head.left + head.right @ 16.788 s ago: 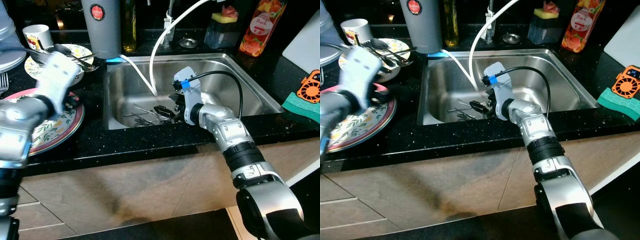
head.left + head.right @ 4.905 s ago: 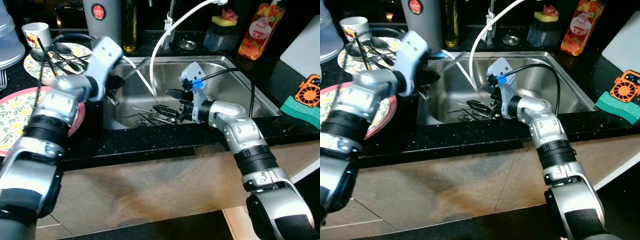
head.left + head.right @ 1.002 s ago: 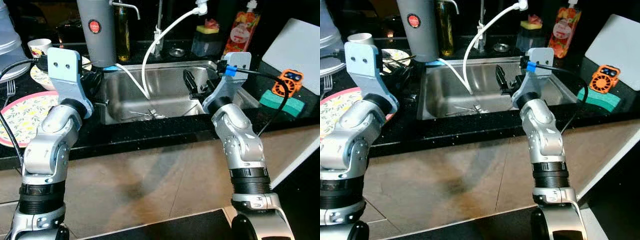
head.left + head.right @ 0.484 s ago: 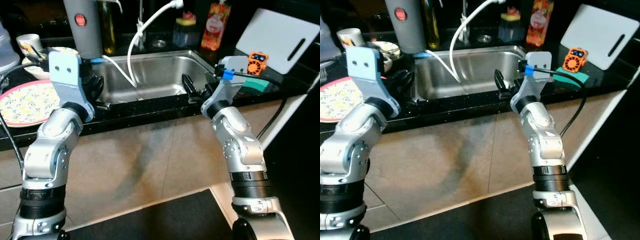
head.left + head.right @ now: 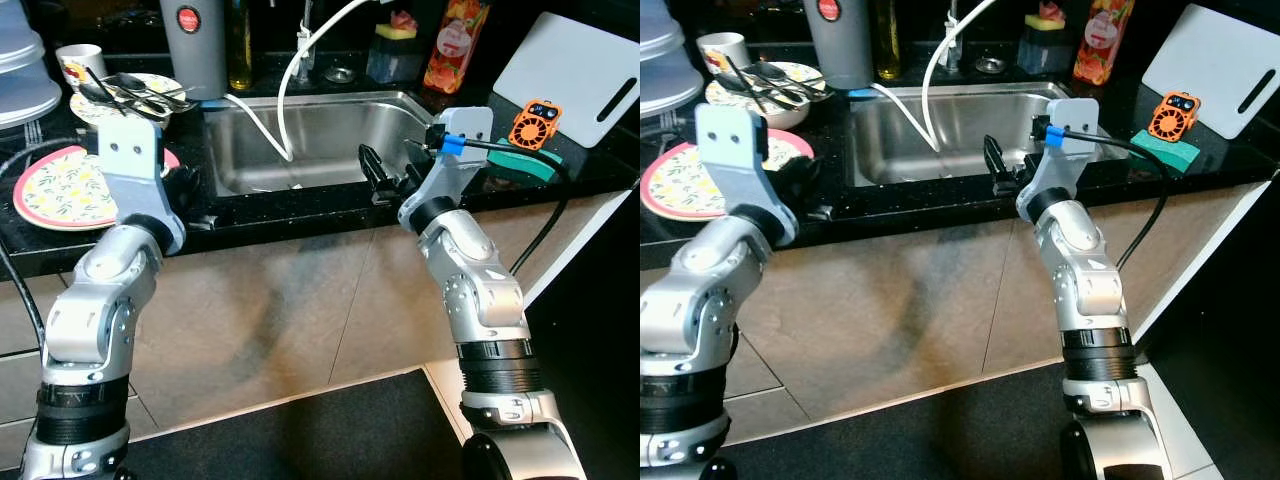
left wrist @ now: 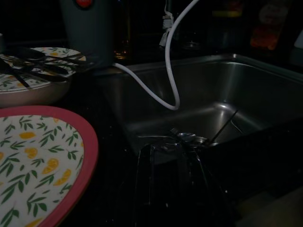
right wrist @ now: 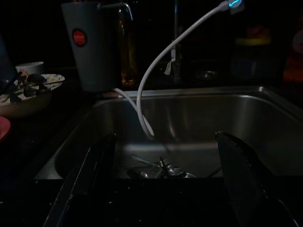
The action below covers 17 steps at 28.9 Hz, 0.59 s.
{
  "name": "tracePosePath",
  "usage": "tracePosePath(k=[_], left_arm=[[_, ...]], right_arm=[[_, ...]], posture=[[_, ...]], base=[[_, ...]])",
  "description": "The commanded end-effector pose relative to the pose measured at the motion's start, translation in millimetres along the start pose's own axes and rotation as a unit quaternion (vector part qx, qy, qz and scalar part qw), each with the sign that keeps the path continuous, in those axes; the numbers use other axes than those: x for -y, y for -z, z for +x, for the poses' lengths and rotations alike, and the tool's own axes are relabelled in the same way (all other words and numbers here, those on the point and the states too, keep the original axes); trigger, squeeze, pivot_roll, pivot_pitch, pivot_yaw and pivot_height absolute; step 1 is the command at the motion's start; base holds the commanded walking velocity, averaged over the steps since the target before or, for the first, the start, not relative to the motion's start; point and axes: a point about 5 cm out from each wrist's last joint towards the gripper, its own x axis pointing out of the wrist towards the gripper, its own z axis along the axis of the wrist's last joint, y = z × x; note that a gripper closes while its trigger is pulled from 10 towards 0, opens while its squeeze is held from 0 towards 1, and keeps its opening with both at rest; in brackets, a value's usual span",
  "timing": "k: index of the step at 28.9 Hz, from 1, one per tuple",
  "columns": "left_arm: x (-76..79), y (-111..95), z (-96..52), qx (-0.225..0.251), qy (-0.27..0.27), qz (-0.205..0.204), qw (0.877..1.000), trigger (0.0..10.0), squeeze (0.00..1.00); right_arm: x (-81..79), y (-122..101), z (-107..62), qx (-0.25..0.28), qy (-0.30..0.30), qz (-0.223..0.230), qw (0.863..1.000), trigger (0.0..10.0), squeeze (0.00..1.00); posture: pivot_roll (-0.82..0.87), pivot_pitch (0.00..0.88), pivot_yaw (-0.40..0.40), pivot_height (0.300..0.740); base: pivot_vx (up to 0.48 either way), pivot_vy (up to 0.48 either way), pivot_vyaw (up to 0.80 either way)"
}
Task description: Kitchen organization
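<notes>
Currently between pickups: cutlery (image 7: 163, 169) on sink (image 5: 330, 125) floor, right gripper (image 5: 385, 180) spread empty at desk (image 5: 300, 205) edge, left gripper (image 5: 185, 190) state unclear; next, likely reach down for cutlery.

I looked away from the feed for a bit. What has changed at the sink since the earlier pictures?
The right gripper, earlier down among the cutlery in the sink, has lifted out and hangs open and empty at the front rim. The left gripper has drawn back to the counter edge. The camera has backed off too. The cutlery, the flowered plate and the white hose stayed put.
</notes>
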Motion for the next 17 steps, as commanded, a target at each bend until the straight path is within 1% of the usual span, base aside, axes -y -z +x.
tracePosePath(k=[1, 5, 7, 8, 9, 13, 14, 17], left_arm=[[4.4, 2, -3.8, -0.002, 0.006, 0.003, 1.0, 10.0, 0.0], [3.3, 7, -5.8, -0.003, -0.005, 0.003, 1.0, 10.0, 0.0], [2.3, 9, -6.9, -0.003, -0.01, -0.004, 1.0, 10.0, 0.0], [2.2, 12, -8.0, -0.007, -0.013, -0.017, 1.0, 10.0, 0.0], [2.2, 12, -8.0, -0.007, -0.013, -0.017, 1.0, 10.0, 0.0], [5.5, 18, -10.8, -0.01, -0.018, -0.02, 1.0, 10.0, 0.0], [6.3, 21, -13.0, -0.013, -0.022, -0.034, 0.999, 10.0, 0.0], [5.4, 26, -16.1, -0.018, -0.026, -0.024, 0.999, 10.0, 0.0]], right_arm=[[1.8, 1, -3.8, -0.004, 0.002, 0.005, 1.0, 10.0, 0.0], [3.0, 5, -6.2, -0.008, 0.004, 0.007, 1.0, 10.0, 0.0], [3.7, 7, -7.9, -0.011, 0.006, 0.007, 1.0, 10.0, 0.0], [4.3, 9, -9.4, -0.014, 0.008, 0.007, 1.0, 10.0, 0.0], [4.3, 9, -9.4, -0.014, 0.008, 0.007, 1.0, 10.0, 0.0], [4.8, 12, -13.2, -0.02, 0.012, 0.008, 1.0, 10.0, 0.0], [4.7, 14, -15.6, -0.023, 0.013, 0.009, 1.0, 10.0, 0.0], [4.9, 18, -19.0, -0.029, 0.014, 0.01, 0.999, 10.0, 0.0]], posture=[[-0.01, 0.128, -0.038, 0.74], [0.0, 0.126, -0.037, 0.74], [0.0, 0.125, -0.034, 0.74], [0.0, 0.124, -0.031, 0.74], [0.0, 0.124, -0.031, 0.74], [-0.01, 0.121, -0.028, 0.74], [0.0, 0.121, -0.027, 0.74], [0.0, 0.12, -0.028, 0.74]], base=[[0.0, 0.0, 0.0], [0.0, 0.0, 0.0], [0.0, 0.0, 0.0], [0.0, 0.0, 0.0], [0.0, 0.0, 0.0], [0.0, -0.48, 0.0], [0.0, 0.0, 0.0], [0.0, 0.0, 0.0]])
